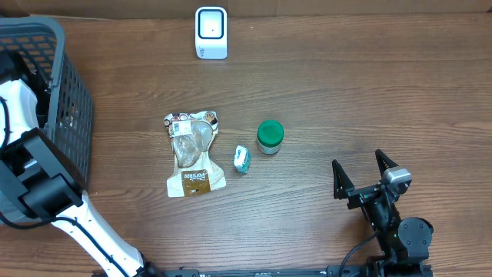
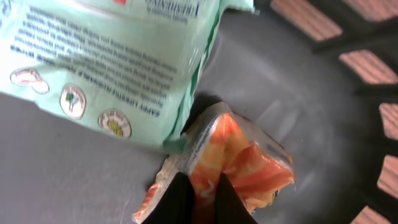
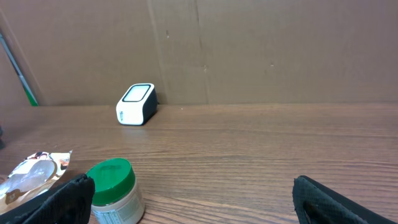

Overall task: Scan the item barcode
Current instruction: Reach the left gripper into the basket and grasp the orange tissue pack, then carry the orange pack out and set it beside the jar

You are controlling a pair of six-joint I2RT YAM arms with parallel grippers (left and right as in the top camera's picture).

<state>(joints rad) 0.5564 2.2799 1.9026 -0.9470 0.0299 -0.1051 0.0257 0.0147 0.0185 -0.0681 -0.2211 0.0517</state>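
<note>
Orange-and-silver foil packet (image 2: pixel 249 162), crumpled, is pinched at its near edge between the two dark fingers of the left gripper (image 2: pixel 204 191), jaws shut on it. Only the left wrist view shows this. The packet lies on the dark grey floor of the basket (image 2: pixel 298 93), spreading ahead and to the right of the fingertips. A pale green printed package (image 2: pixel 112 50) lies just beyond the gripper on the left, its corner overlapping the packet's far edge. The overhead view shows neither packet nor grip: only the basket's mesh wall at the table's left edge, with the left arm (image 1: pixel 19 108) folded over the rim, white link sloping down inside, wrist buried from sight. The overhead view does give the white scanner (image 1: pixel 211 32), upright at the far edge of the wooden table (image 1: pixel 346 85), well apart from the basket. The right gripper (image 1: pixel 361 173) is raised at the near right, fingers spread wide and holding nothing, pointing toward the table's far side. Ahead and left of it are a green-lidded jar (image 1: pixel 270 136), a small teal-and-white sachet (image 1: pixel 241 159) just beside the jar, then a clear pouch (image 1: pixel 192 154) with a brown label. The right wrist view adds the cardboard wall (image 3: pixel 249 50) behind the scanner.
</note>
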